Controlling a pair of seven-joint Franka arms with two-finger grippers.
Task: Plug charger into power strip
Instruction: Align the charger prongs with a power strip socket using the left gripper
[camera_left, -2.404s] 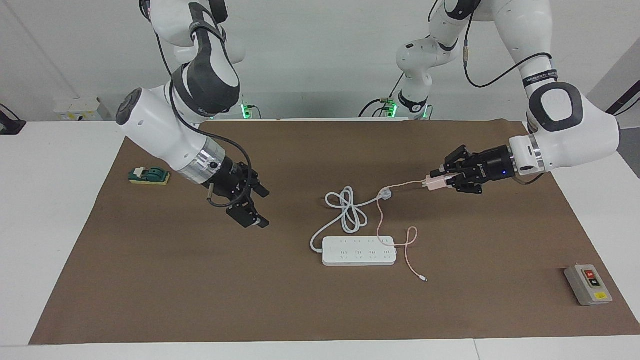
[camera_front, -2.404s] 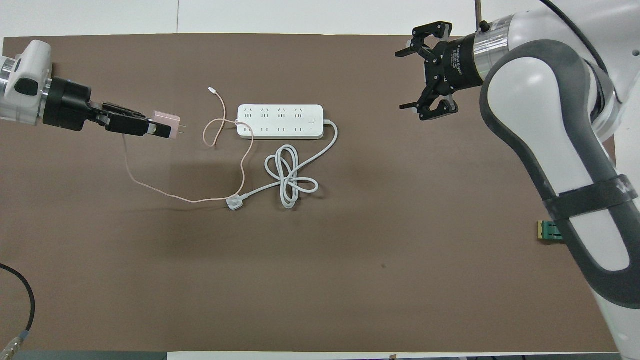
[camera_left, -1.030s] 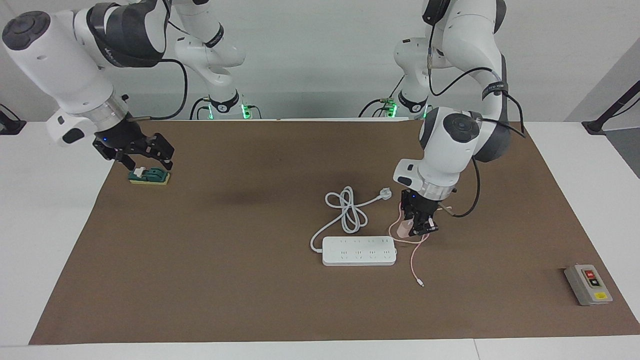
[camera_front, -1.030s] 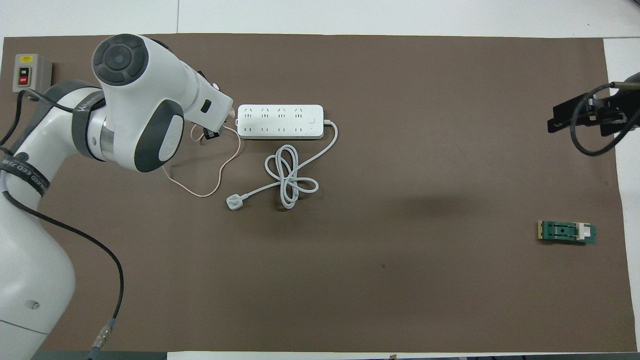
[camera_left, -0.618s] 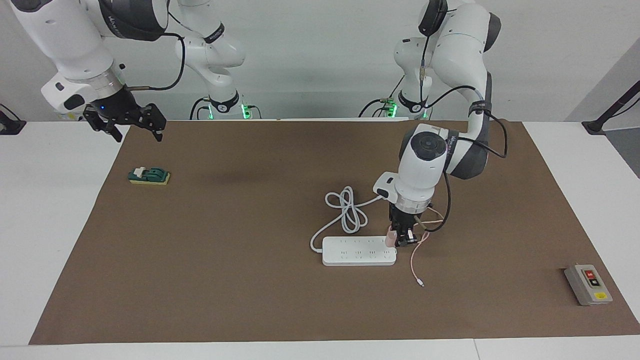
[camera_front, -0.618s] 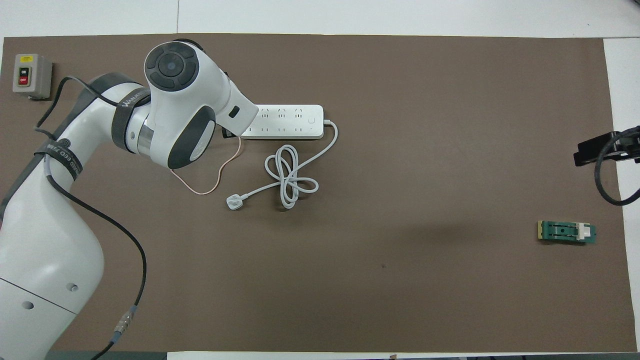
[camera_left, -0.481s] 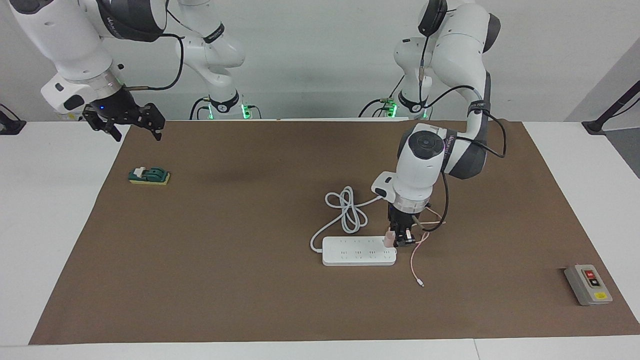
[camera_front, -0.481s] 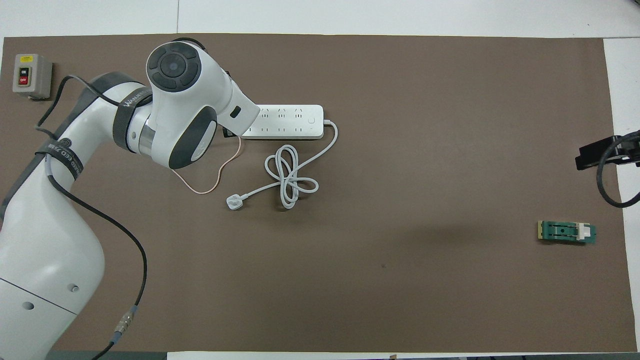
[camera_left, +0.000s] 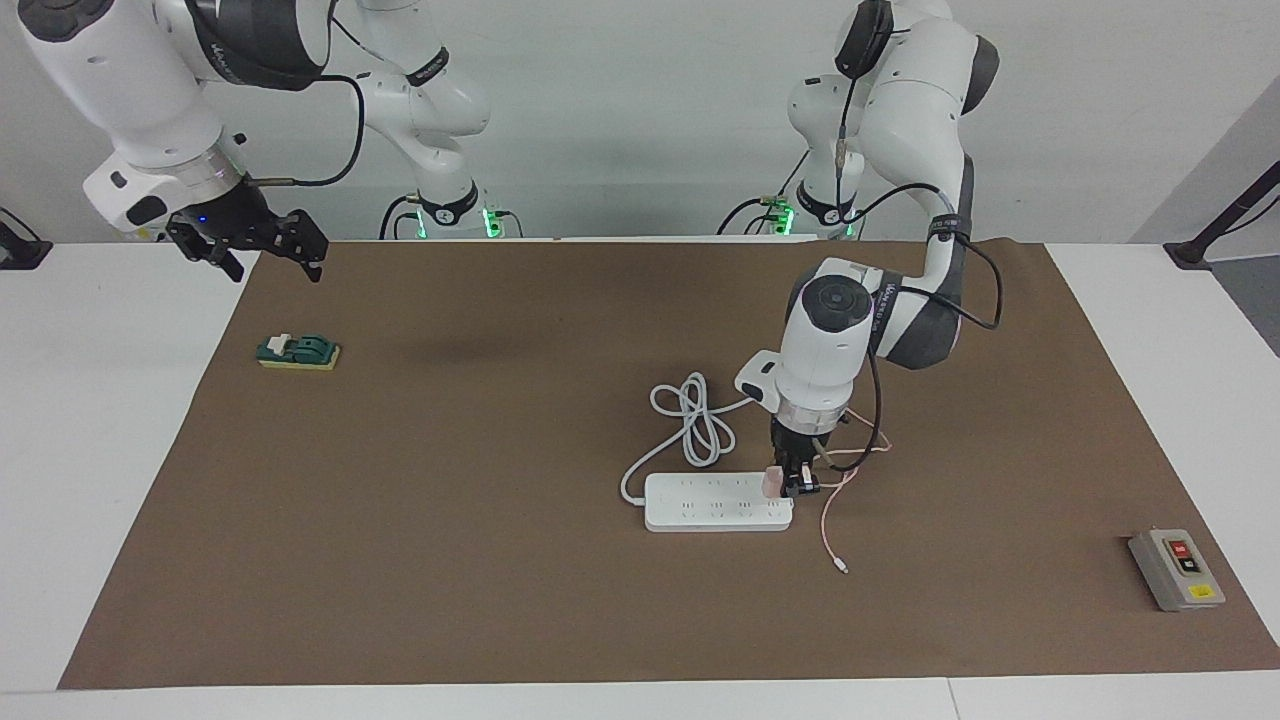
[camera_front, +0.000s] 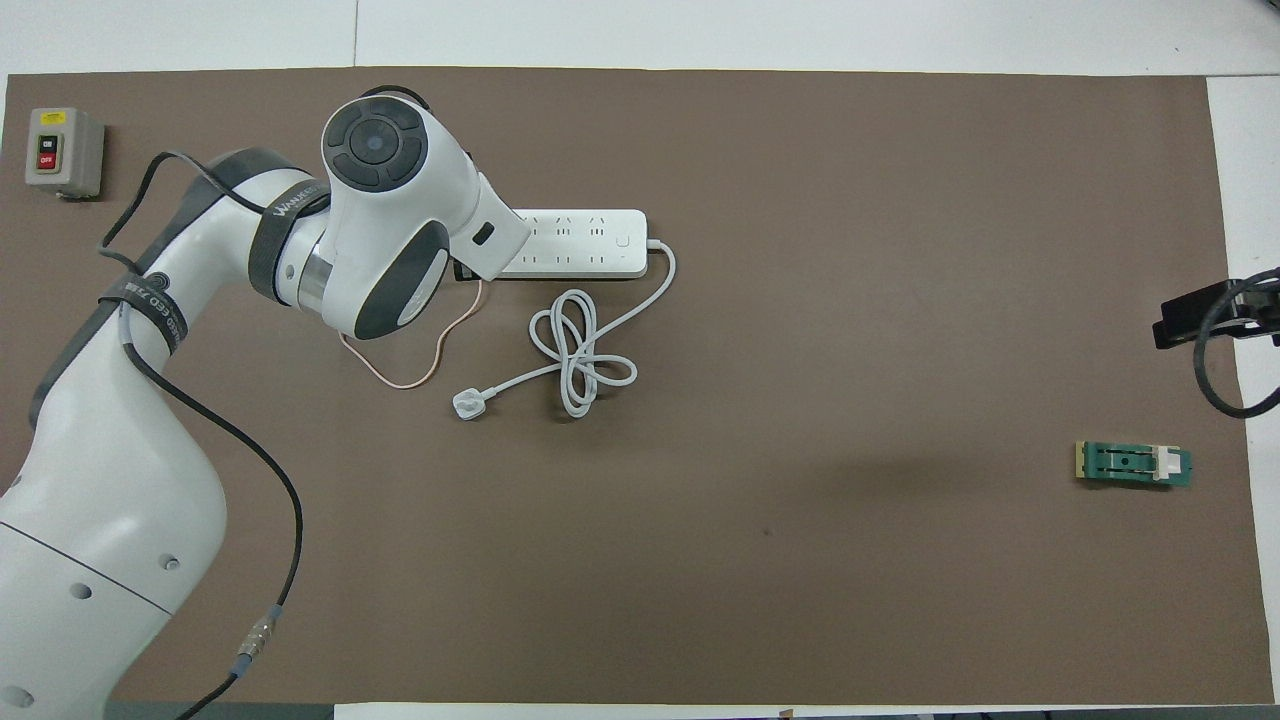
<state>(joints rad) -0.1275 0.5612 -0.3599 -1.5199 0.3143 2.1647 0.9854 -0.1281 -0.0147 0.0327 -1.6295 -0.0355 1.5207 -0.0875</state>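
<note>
Charger at the strip's end socket
Left end effector (camera_left: 790, 485), clamped on the charger (camera_left: 773, 482), holds it upon the strip (camera_left: 715, 502), at its left-arm end; right end effector (camera_left: 262, 246) waits apart, fingers spread.

Overhead, the left arm hides the charger and part of the power strip (camera_front: 580, 243).

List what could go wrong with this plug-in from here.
The left gripper, shut on the charger, is at the end socket of the power strip; prongs slightly off could jam or shove the loose strip. The pink cable loops beside the gripper and could snag. The open right gripper waits, bracing nothing.
</note>
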